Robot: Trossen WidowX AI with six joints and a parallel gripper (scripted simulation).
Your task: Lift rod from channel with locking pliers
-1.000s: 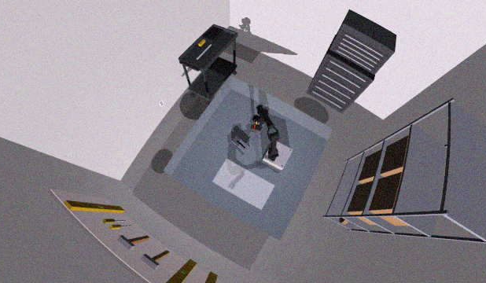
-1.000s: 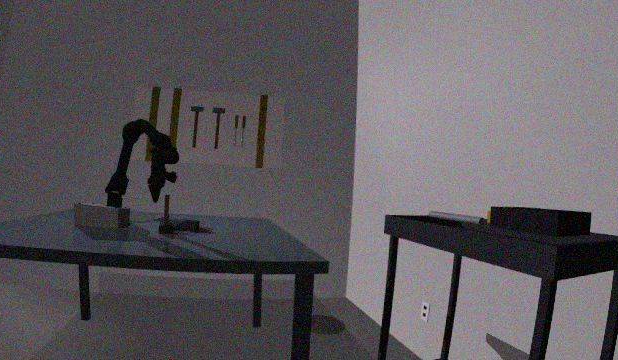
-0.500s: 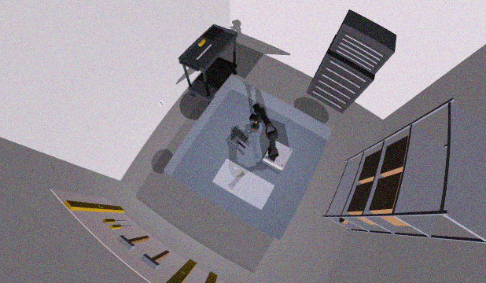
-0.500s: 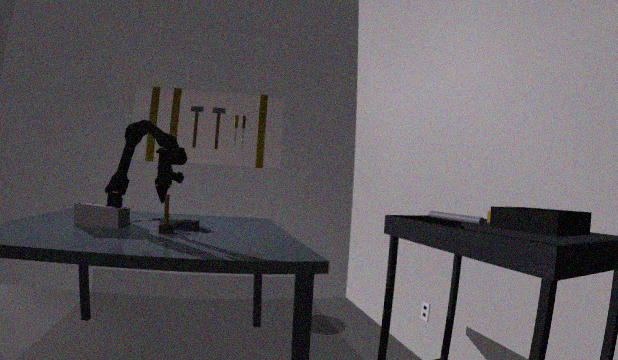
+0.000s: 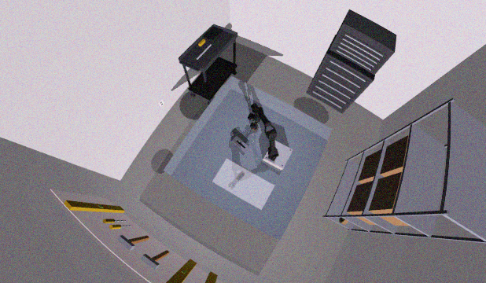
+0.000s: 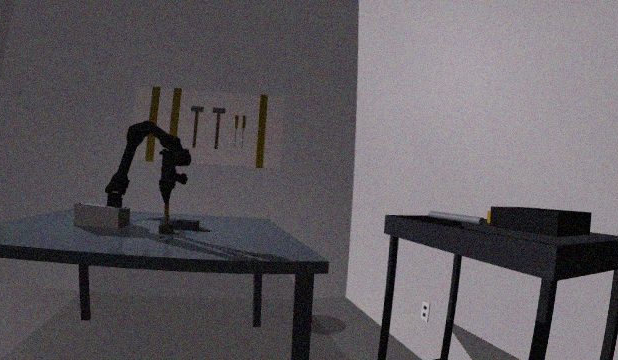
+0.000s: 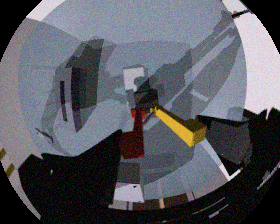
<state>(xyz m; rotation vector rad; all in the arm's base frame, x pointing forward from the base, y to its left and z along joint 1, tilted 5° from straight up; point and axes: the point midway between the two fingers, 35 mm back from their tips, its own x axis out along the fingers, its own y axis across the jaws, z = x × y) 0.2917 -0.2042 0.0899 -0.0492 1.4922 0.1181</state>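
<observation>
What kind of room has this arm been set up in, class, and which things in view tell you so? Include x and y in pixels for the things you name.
Probably a workshop or tool room: hammers (image 5: 152,260) (image 6: 217,127) hang on the wall board, a tall drawer cabinet (image 5: 351,64) stands by the wall, and a dark cart (image 5: 193,59) (image 6: 469,250) stands near the worktable.
</observation>
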